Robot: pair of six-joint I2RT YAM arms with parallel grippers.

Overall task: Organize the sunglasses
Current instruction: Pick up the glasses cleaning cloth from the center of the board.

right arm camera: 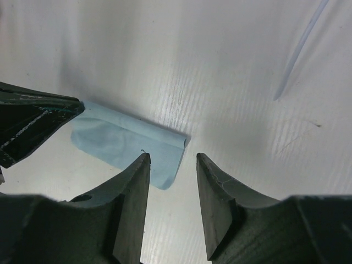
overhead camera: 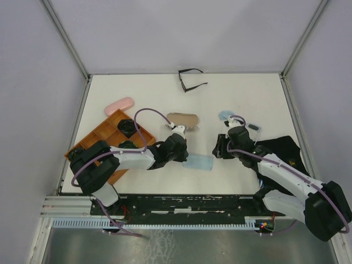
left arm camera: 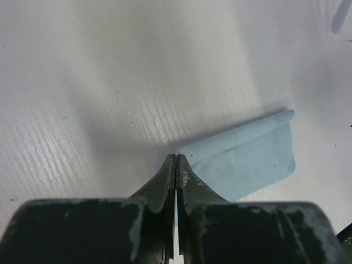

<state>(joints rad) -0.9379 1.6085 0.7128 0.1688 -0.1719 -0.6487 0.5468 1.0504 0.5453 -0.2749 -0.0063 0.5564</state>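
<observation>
One pair of sunglasses (overhead camera: pixel 191 80) with a thin black frame lies open at the table's far edge. Dark pairs (overhead camera: pixel 127 126) sit in the orange tray (overhead camera: pixel 99 135) at the left. A folded light-blue cloth (overhead camera: pixel 199 161) lies flat between my arms. My left gripper (overhead camera: pixel 185 158) (left arm camera: pixel 176 157) is shut, its tips resting at the corner of that cloth (left arm camera: pixel 242 159); I cannot tell whether it pinches the fabric. My right gripper (overhead camera: pixel 218 149) (right arm camera: pixel 173 159) stands open at the folded end of the cloth (right arm camera: pixel 126 140), with nothing between its fingers.
A pink case (overhead camera: pixel 120 105) lies behind the tray. A tan case (overhead camera: pixel 182 119) sits just beyond the left wrist. A pale-blue cloth (overhead camera: pixel 225 115) lies beyond the right wrist, and black fabric (overhead camera: pixel 280 151) covers the right side.
</observation>
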